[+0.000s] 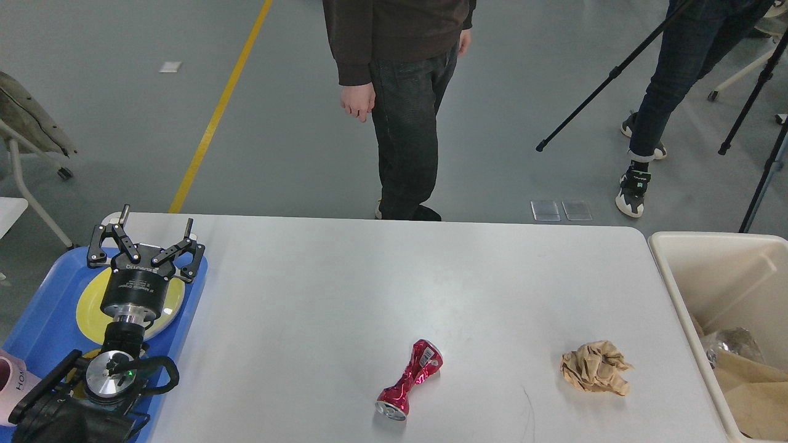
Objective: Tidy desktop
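Observation:
The white desktop (345,289) fills the middle of the head view. On it lie a crushed red can (409,380) near the front centre and a crumpled brown paper ball (594,367) to its right. My left gripper (146,239) stands open and empty above a yellow plate (89,307) on the blue tray (46,314) at the left edge. My right arm and its gripper are out of view.
A cream bin (720,289) stands off the desktop's right edge, holding brown paper and a clear wrapper. A pink cup (11,380) sits at the tray's near left. A person (400,92) stands behind the far edge; tripods and another person are at the back right.

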### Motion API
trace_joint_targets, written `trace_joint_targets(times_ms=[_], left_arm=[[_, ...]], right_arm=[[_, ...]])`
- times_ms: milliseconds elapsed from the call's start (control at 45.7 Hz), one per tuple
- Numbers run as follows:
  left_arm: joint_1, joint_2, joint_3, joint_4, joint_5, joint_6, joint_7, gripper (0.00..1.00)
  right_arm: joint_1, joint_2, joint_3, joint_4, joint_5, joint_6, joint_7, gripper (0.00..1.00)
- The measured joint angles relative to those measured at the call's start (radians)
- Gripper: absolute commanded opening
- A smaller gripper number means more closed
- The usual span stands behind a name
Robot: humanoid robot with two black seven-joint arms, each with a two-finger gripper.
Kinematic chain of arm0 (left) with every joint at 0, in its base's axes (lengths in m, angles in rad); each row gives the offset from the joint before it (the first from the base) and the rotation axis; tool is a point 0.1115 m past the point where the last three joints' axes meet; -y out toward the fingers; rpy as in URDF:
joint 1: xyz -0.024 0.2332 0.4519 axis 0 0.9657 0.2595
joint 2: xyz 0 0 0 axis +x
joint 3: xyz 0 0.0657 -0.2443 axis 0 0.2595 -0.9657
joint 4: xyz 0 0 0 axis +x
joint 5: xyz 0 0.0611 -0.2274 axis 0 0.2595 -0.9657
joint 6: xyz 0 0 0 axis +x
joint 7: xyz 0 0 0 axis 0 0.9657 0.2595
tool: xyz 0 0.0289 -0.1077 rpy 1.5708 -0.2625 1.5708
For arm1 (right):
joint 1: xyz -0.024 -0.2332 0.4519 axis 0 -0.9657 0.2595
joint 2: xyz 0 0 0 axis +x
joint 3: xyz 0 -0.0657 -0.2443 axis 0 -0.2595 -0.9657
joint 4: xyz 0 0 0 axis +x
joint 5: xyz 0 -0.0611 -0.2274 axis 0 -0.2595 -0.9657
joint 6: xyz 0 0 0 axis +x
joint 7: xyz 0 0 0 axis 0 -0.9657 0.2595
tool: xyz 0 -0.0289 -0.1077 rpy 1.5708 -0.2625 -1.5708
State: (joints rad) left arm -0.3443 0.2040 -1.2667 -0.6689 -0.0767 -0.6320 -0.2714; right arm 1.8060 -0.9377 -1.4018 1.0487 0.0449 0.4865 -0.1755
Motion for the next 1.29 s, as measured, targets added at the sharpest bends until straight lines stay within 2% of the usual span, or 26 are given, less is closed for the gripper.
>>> trace_joint_targets(times_ms=[263, 350, 525, 635, 810, 1291], left_arm=[[0.001, 0.0, -0.001, 0.0, 0.0, 0.0, 0.0, 0.96], [0.001, 0.0, -0.001, 0.0, 0.001, 0.0, 0.0, 0.96], [0.0, 0.0, -0.001, 0.0, 0.001, 0.0, 0.0, 0.96], [0.0, 0.0, -0.001, 0.0, 0.0, 0.0, 0.0, 0.96], [-0.001, 0.0, 0.001, 0.001, 0.0, 0.0, 0.0, 0.96], [-0.001, 0.0, 0.001, 0.001, 0.0, 0.0, 0.0, 0.96]], right_arm=[[-0.608, 0.101, 0.363, -0.334, 0.003, -0.198, 0.001, 0.0], [-0.794, 0.174, 0.455, -0.496, 0.008, -0.232, 0.003, 0.0], [-1.132, 0.384, 0.594, -0.911, 0.022, -0.275, 0.006, 0.0], [-1.272, 0.484, 0.663, -1.078, 0.031, -0.317, 0.008, 0.0], [-1.332, 0.533, 0.688, -1.125, 0.033, -0.37, 0.008, 0.0], [-1.381, 0.634, 0.704, -1.127, 0.034, -0.382, 0.0, 0.0]])
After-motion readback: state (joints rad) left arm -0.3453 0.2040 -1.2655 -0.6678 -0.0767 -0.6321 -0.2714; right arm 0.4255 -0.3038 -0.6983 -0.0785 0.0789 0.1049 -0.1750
